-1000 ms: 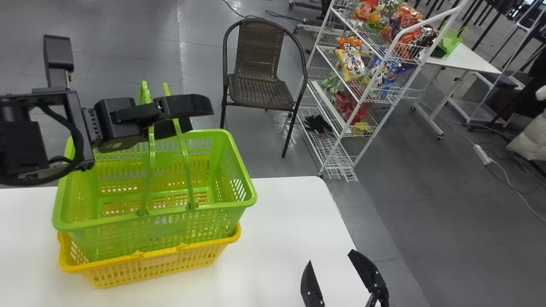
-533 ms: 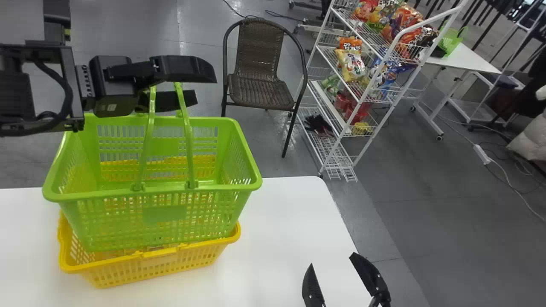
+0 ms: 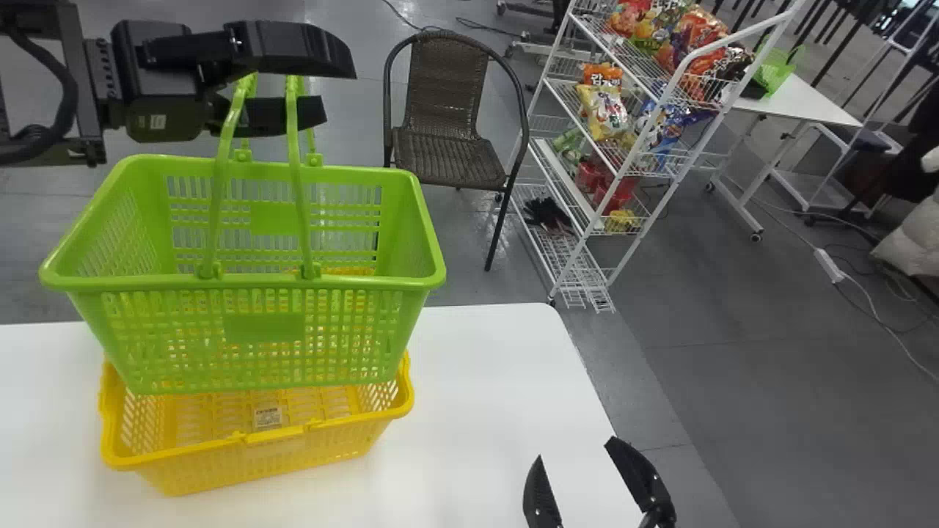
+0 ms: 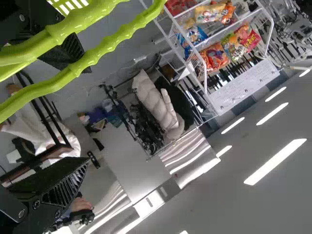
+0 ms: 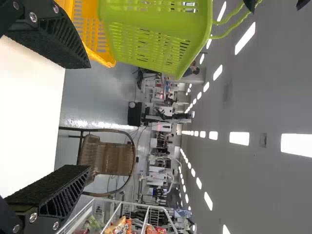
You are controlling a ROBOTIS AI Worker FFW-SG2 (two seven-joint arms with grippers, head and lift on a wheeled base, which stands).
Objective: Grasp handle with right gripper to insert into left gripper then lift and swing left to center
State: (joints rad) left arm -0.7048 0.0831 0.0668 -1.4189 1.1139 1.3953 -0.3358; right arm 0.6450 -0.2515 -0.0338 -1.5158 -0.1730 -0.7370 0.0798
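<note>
As the left gripper [image 3: 339,93] climbs on the far left side, a green basket [image 3: 264,328] rises with it, higher and slightly farther left than half a second ago. The pincer's fingers stand spread, with the basket's handles [image 3: 297,139] hanging across one of them. Beneath, a yellow basket [image 3: 257,463] remains on the white table [image 3: 499,396], more of its inside now on view; whether the two baskets touch cannot be told. To the right, the right gripper [image 3: 588,469], its fingers also spread, has barely shifted over the table's near side.
</note>
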